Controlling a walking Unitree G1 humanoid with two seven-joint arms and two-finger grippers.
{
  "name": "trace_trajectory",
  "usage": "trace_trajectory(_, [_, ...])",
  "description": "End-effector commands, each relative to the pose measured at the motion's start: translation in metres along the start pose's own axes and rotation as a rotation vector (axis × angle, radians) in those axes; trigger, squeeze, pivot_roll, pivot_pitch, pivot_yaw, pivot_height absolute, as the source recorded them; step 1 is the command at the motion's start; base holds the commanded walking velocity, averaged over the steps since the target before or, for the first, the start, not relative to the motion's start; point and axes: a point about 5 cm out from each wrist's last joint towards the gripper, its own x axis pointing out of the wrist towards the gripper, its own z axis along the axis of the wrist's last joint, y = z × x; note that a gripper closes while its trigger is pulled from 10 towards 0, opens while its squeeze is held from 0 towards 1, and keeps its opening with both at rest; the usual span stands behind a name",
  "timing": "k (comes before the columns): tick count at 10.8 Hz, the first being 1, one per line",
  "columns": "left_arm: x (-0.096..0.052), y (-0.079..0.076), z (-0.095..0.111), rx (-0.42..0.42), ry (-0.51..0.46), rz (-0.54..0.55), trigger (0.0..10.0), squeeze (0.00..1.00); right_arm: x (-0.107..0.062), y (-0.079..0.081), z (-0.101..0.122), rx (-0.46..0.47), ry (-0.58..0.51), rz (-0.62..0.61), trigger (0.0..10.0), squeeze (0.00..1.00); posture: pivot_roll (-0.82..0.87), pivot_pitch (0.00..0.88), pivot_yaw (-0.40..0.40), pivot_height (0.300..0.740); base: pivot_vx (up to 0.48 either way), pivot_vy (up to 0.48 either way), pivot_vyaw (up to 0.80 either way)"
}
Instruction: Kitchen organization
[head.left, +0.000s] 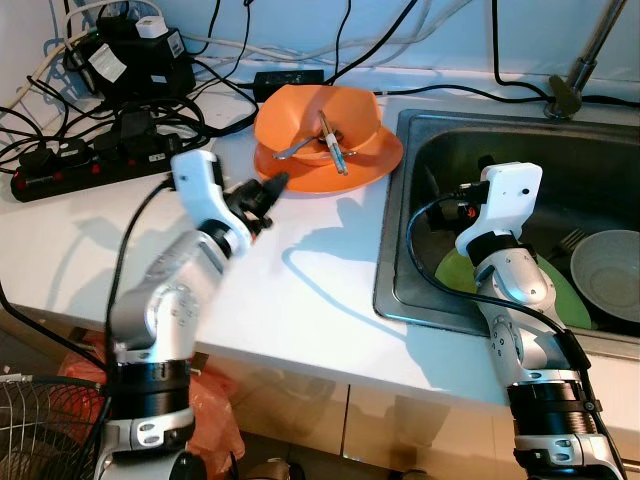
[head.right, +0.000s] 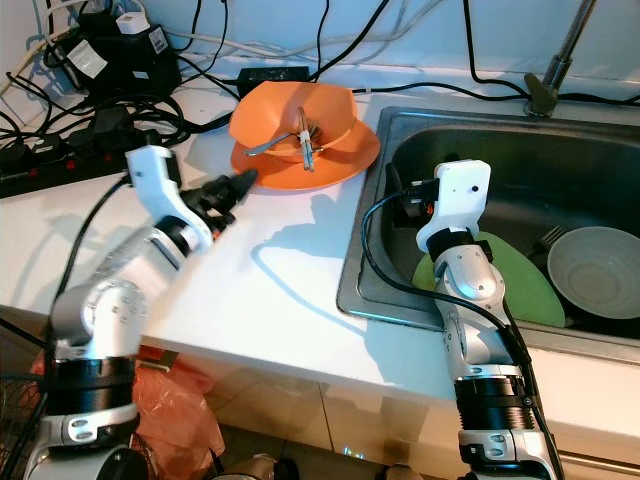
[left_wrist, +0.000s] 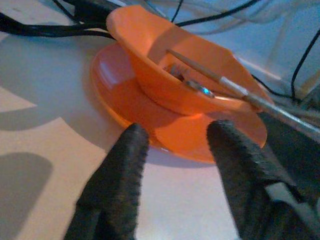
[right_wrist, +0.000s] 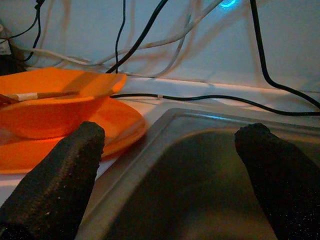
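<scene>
Still early in the tidying, by the look of it. Left hand (left_wrist: 172, 150) open wide, fingers apart, just near the rim of the orange plate (head.left: 375, 165) — not yet touching. On that plate, at the far side of the white desk (head.left: 300, 290), an orange bowl (head.left: 300, 115) with utensils (head.left: 330, 140) inside. Right hand (right_wrist: 170, 165) also spread wide, empty, over the sink (head.left: 400, 290). Already down in the sink: a green plate (head.right: 530, 290) and a grey bowl (head.left: 610, 275). Probably left to do — moving the orange stack into the sink.
</scene>
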Motion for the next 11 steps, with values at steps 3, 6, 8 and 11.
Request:
trace_trajectory(3, [0.002, -0.001, 0.008, -0.026, 0.035, 0.016, 10.0, 0.80, -0.001, 0.001, 0.000, -0.001, 0.004, -0.003, 10.0, 0.00, 0.04, 0.116, 0.101, 0.740, 0.000, 0.000, 0.00])
trace_trajectory(6, [0.006, 0.013, 0.013, -0.004, 0.190, 0.068, 10.0, 0.00, 0.000, 0.003, 0.000, 0.004, 0.003, 0.001, 10.0, 0.00, 0.05, 0.121, 0.108, 0.740, 0.000, 0.000, 0.00])
trace_trajectory(8, [0.009, 0.015, 0.011, -0.003, 0.215, 0.073, 10.0, 0.00, 0.000, 0.005, 0.000, 0.009, 0.002, 0.001, 10.0, 0.00, 0.05, 0.121, 0.113, 0.740, 0.000, 0.000, 0.00])
trace_trajectory(11, [0.014, 0.012, 0.008, -0.039, 0.239, 0.045, 10.0, 0.00, -0.001, 0.004, 0.000, 0.008, 0.002, -0.004, 10.0, 0.00, 0.04, 0.126, 0.116, 0.740, 0.000, 0.000, 0.00])
